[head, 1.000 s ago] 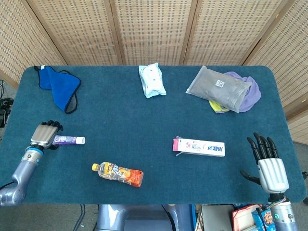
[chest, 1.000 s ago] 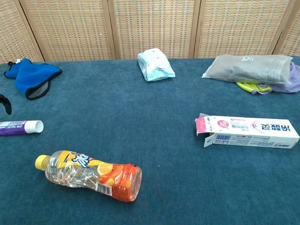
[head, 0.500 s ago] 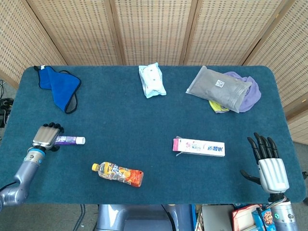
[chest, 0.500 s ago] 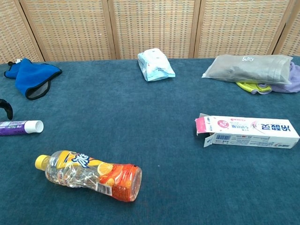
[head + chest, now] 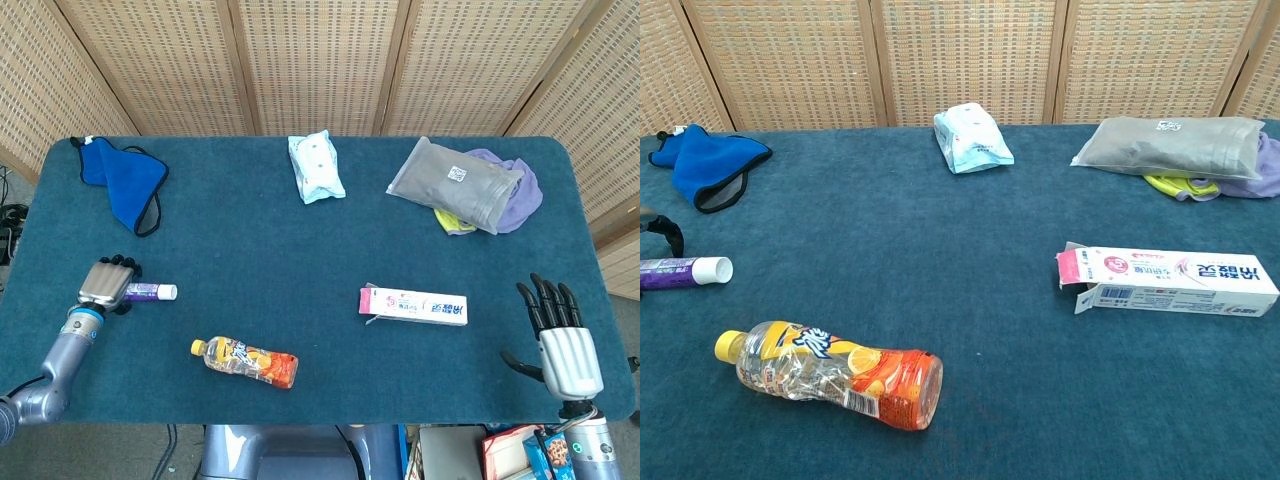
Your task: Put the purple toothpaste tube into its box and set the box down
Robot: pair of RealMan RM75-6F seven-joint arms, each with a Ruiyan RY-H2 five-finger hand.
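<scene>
**A:** what's on the left? 
**B:** left hand (image 5: 105, 283) sits over the tail end of the purple toothpaste tube (image 5: 150, 292), fingers curled down. Can't tell if it's actually gripping. The white cap end sticks out toward the orange drink bottle (image 5: 246, 362).

**A:** and further right? 
**B:** box (image 5: 414, 304) lies flat mid-table, flap open at its left end. right hand (image 5: 563, 345) is at the table's edge, fingers spread, holding nothing.

tube (image 5: 150, 291) purple, wht cap | box (image 5: 414, 304) wht/pink | table (image 5: 300, 250) teal
</scene>
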